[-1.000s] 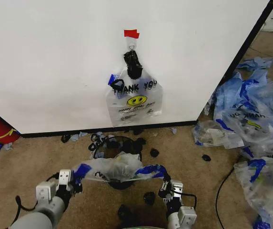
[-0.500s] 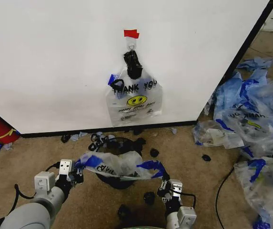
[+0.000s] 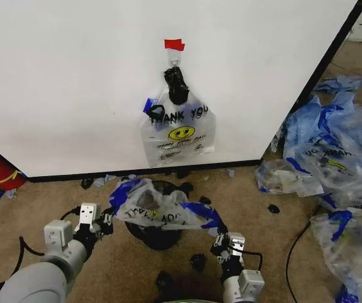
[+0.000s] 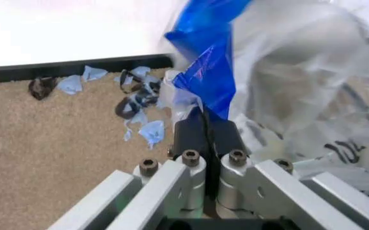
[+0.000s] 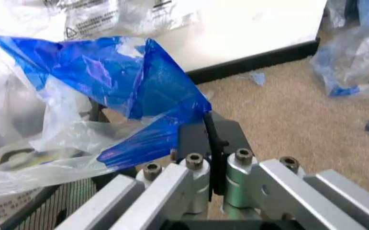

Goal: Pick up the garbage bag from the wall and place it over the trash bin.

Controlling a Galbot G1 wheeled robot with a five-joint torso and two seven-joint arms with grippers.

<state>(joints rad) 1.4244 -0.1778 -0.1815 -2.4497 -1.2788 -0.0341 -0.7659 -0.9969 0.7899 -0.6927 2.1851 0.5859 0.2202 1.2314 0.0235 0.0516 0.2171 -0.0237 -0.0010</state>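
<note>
Left hand [image 3: 104, 220] pinches the blue trim of the garbage bag [image 3: 157, 208], and our right hand [image 3: 222, 242] is clamped on the opposite handle. Between them we hold it stretched crosswise, just above the trash bin [image 3: 153, 232], the right hand lower than the left.

Thin glossy plastic garbage bag [image 3: 158, 208], black wire-mesh trash bin [image 3: 152, 235], rough carpet [image 3: 256, 196].

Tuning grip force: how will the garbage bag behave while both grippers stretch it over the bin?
Probably floppy: the garbage bag sags between the left gripper and right gripper over the trash bin. Likely very light: thin, see-through film. Possibly slippery and tear-prone: each shut gripper pinches only a bunched blue handle.
</note>
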